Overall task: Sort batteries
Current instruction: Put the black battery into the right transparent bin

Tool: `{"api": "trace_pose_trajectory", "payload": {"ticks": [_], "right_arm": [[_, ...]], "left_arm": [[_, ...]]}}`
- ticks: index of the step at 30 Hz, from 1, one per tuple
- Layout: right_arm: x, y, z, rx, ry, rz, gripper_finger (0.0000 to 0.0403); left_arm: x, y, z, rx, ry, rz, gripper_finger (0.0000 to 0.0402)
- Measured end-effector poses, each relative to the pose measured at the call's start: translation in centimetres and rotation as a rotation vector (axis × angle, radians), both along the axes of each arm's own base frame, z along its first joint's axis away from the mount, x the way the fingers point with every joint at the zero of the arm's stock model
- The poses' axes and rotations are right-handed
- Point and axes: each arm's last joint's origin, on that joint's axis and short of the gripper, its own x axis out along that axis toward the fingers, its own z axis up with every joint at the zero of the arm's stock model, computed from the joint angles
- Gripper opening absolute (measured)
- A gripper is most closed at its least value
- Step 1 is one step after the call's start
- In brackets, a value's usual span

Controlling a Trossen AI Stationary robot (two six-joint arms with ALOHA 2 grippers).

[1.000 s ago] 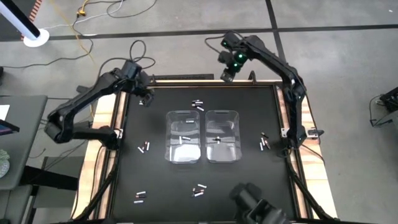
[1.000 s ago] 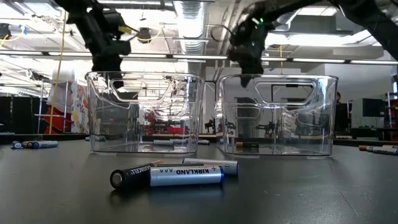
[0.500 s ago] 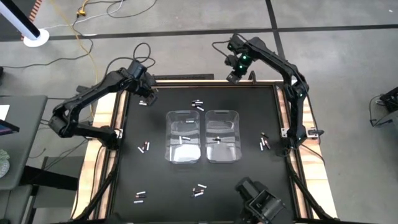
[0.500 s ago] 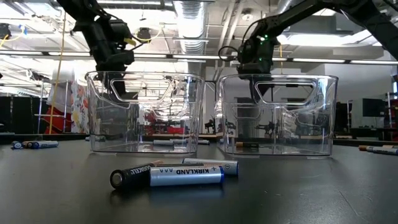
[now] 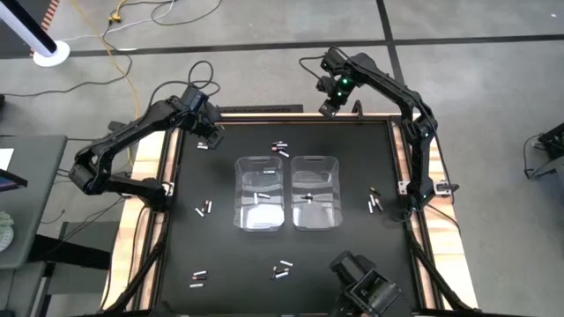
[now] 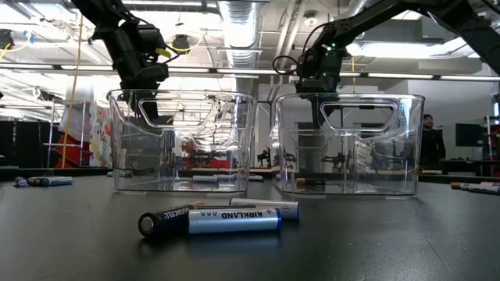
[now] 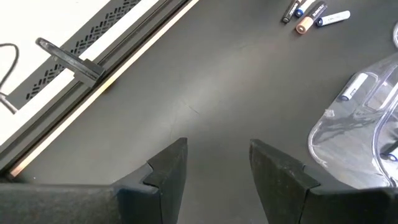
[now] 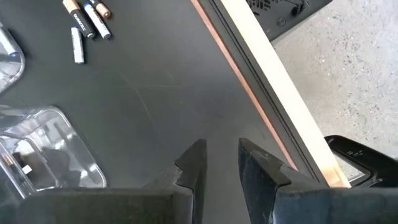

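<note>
Black table [image 5: 352, 176], two clear bins [image 5: 261, 192] at centre; batteries [image 5: 280, 147] scattered around them, few inside. Left gripper [image 5: 204, 141] and right gripper [image 5: 328, 107], behind bins: fingers spread, empty. Step: between picks. Next: descend onto a loose battery.

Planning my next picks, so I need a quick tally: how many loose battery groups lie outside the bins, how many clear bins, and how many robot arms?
Loose battery groups: 6
Clear bins: 2
Robot arms: 2
Total: 10
</note>
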Motion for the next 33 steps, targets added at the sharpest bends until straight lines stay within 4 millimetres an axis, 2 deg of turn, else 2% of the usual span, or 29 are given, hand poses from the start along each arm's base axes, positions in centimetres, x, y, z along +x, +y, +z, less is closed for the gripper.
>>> {"api": "trace_pose_trajectory", "payload": {"ticks": [33], "right_arm": [[0.78,0.72,0.01,0.0,0.001,0.029,0.0107]], "left_arm": [[0.0,0.0,0.0,-0.005,-0.005,0.012,0.0169]]}}
